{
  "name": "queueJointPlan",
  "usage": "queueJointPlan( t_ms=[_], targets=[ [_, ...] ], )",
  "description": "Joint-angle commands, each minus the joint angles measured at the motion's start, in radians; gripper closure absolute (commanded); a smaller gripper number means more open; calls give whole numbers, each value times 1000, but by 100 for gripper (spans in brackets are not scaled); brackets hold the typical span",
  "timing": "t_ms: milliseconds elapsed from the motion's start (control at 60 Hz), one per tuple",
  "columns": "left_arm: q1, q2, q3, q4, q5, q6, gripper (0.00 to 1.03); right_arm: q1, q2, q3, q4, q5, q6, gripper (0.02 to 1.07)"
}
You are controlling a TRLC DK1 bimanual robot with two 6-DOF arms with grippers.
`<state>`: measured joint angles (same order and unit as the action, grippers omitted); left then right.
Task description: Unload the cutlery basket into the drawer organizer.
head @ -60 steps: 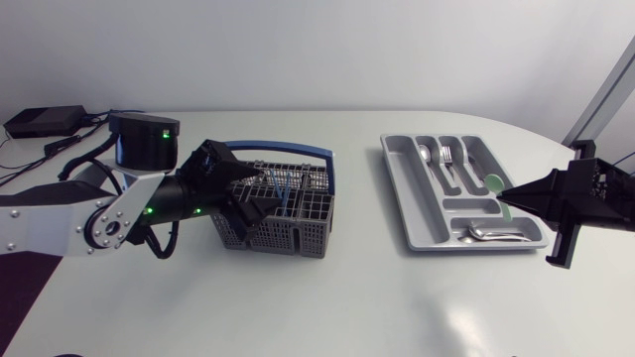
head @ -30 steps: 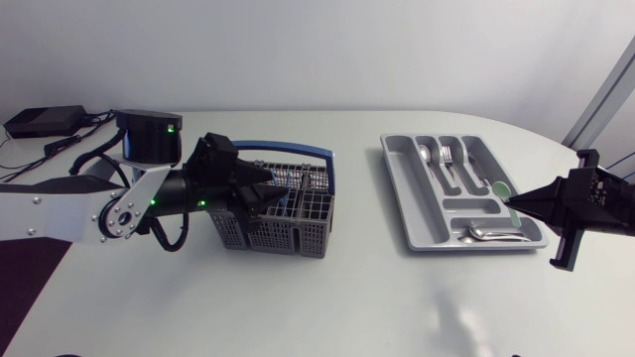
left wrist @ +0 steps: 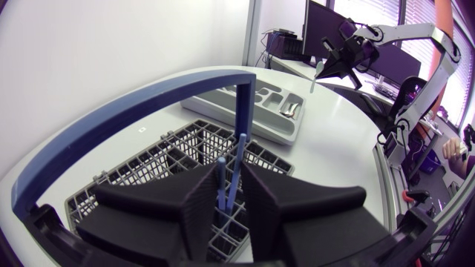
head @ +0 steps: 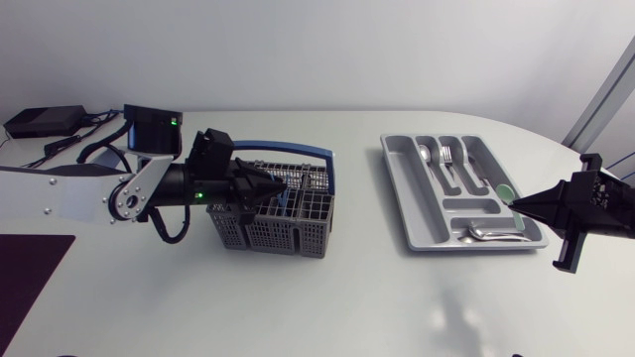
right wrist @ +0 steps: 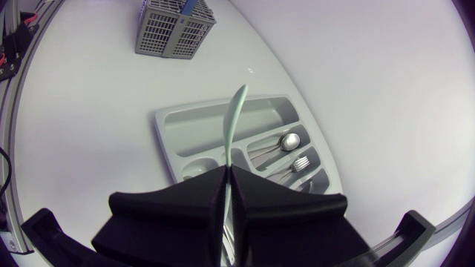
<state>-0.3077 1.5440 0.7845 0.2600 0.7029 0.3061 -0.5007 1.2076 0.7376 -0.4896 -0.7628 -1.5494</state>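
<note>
Two blue handles are standing upright in the basket, right at the left gripper, which is being held at the top rim of the basket under its blue carrying arch. Whether the handles are being clamped cannot be told. A green spoon is being grasped firmly by the right gripper over the organizer's side nearest that arm. Silver cutlery is lying in the organizer. Basket and organizer are sitting well apart on the tabletop.

Hidden ends
The blue utensils' lower ends are lost inside the basket; the green spoon's handle disappears between the right gripper's fingers.
</note>
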Motion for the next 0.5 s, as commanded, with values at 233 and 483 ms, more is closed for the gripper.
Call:
queueJointPlan(
  t_ms=[233,483],
  targets=[
    [-4,1,24,-16,15,-16,100,-21,12,-20,-1,-12,-44,102],
    [-2,-59,38,-38,15,-19,100,-30,10,-26,-20,-15,-66,102]
  ],
)
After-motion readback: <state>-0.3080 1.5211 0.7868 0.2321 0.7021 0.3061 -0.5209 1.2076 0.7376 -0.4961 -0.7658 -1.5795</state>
